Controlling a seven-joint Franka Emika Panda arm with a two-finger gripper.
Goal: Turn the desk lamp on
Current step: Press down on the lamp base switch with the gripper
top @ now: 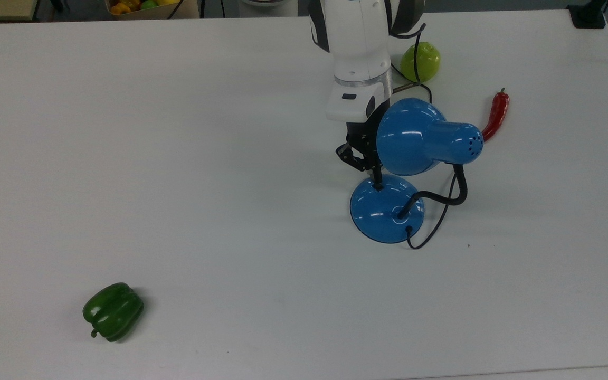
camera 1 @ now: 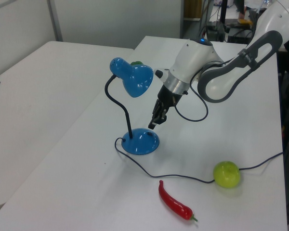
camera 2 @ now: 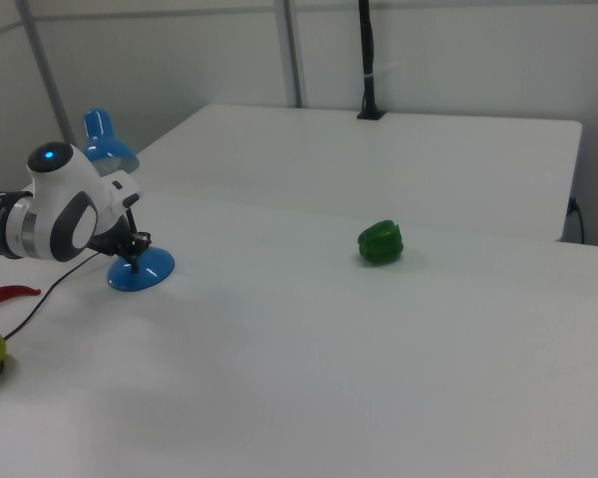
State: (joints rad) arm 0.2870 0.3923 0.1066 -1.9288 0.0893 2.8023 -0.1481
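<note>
Lamp [top: 420, 142] stands toward top view's right, apple [top: 420, 60] and chilli [top: 495, 114] behind, pepper [top: 113, 311] well apart. Gripper [top: 376, 184] tucked under shade [camera 1: 138, 80], tip at switch spot on base [camera 1: 140, 141]. Fingers look pressed together, nothing between. No glow from shade, so lamp likely not on yet.

Risks: tip slides off glossy dome, misses switch. Push off-centre shoves base along table [top: 177, 158]. Wrist beside shade could knock it, bend gooseneck [camera 1: 116, 103].

Desk lamp [top: 388, 208] shade overhangs its base, crowding the end effector [top: 377, 184]; chili [top: 495, 116] lies beyond, surface [top: 177, 184] opposite open.
</note>
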